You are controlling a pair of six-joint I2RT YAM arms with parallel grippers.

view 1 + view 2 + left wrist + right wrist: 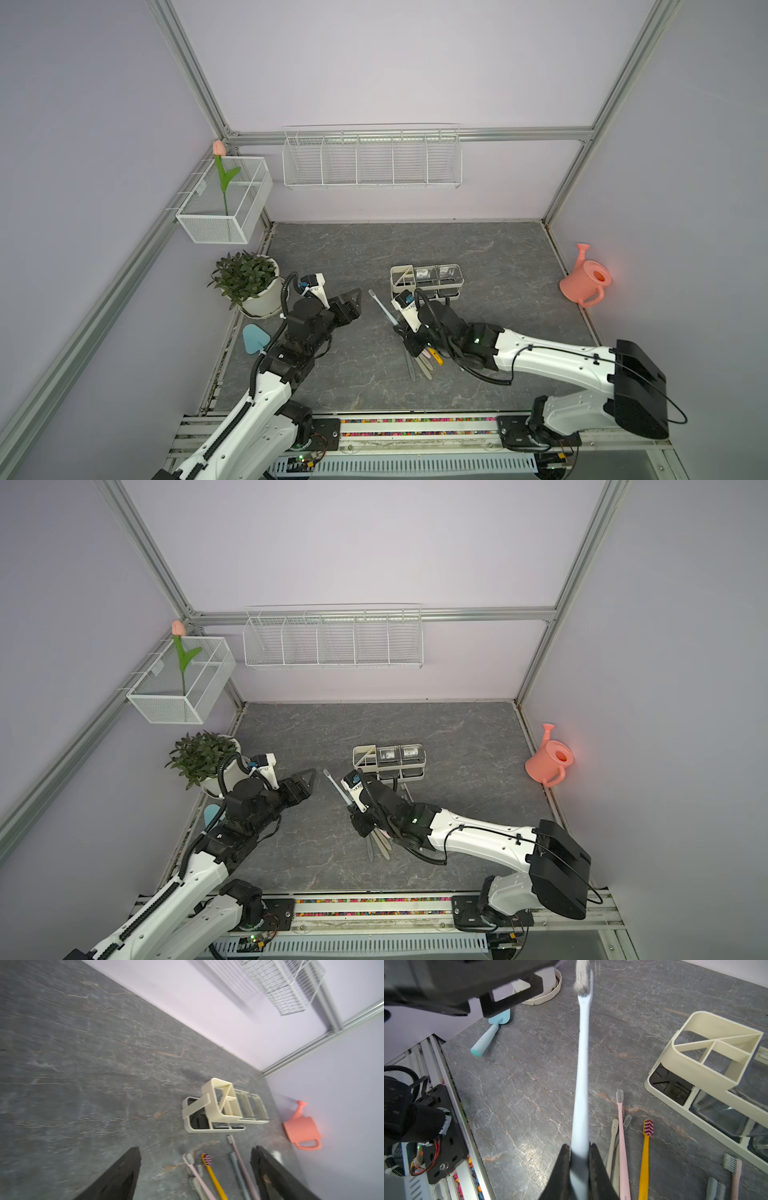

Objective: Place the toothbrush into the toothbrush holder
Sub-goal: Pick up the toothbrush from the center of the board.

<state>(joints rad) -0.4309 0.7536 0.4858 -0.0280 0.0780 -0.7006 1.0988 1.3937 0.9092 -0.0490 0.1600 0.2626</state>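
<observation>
Table (353, 257): grey marbled slab.
Holder (401, 274): cream rack, upright, just off centre toward 12 o'clock.
Brushes (623, 1147): pink, yellow, cream and grey ones, flat and side by side, at 6 o'clock of the holder.
Pot (266, 303): white, leafy plant, at the 9 o'clock edge.
Trowel (251, 337): blue, flat, at 8 o'clock, near the pot.
Can (582, 286): pink, upright, at the 3 o'clock edge.
</observation>
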